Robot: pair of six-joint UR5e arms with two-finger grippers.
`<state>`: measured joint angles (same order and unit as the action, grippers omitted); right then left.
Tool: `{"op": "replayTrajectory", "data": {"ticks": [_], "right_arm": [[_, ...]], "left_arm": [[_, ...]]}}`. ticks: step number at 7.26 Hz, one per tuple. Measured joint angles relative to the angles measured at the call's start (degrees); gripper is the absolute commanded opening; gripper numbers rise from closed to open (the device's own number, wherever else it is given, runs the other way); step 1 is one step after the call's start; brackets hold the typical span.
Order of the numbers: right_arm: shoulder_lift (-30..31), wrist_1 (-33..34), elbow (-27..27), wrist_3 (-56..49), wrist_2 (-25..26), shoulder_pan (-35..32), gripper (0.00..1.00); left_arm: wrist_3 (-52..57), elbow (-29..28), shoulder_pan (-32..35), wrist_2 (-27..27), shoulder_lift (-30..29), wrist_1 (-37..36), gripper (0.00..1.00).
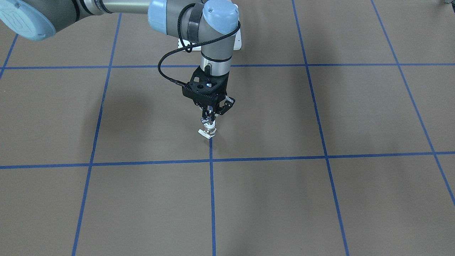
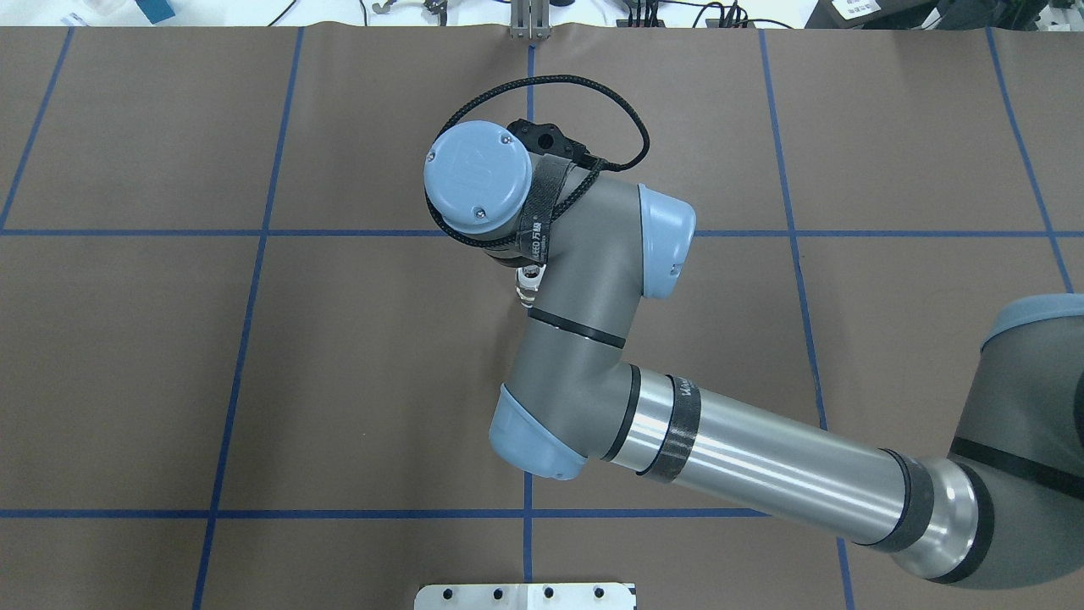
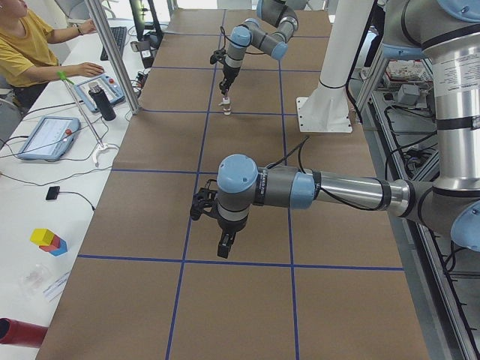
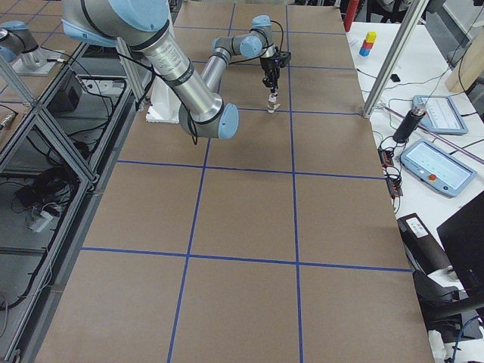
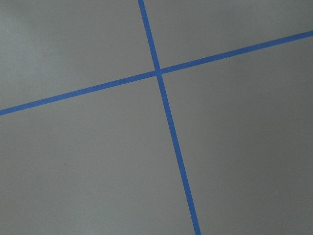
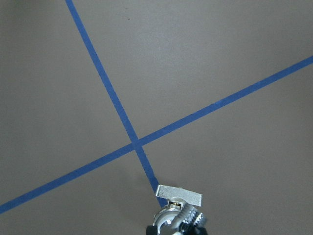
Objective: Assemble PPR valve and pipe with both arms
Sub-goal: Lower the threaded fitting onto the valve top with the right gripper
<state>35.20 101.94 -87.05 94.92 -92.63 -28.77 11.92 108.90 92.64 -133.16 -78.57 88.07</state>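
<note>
The PPR valve (image 1: 207, 132) hangs straight beneath the right claw (image 1: 209, 119). We see that claw's fingers pinched nearly together on the valve's upper end. Its flat handle juts sideways just under the fingertips, low over a blue tape line (image 1: 212, 199) on the counter (image 1: 320, 206). The left claw (image 3: 225, 246) hangs well apart, and we cannot tell how wide it gapes.

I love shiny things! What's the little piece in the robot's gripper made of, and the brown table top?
PPR valve: flat handle looks like shiny silver metal; the ribbed part behind it glints silver, probably metal. Table cover: flat, dull brown with no shine, likely paper or a mat; its blue lines look like stuck-on tape.
</note>
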Motion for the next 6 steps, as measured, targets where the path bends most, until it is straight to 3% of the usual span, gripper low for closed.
{"op": "replayTrajectory", "data": {"ticks": [5, 6], "right_arm": [[0.3, 0.0, 0.0, -0.1, -0.1, 0.1, 0.00], [0.2, -0.1, 0.0, -0.3, -0.1, 0.1, 0.06]], "left_arm": [[0.0, 0.1, 0.0, 0.0, 0.0, 0.1, 1.00], [0.0, 0.0, 0.0, 0.0, 0.0, 0.1, 1.00]]}}
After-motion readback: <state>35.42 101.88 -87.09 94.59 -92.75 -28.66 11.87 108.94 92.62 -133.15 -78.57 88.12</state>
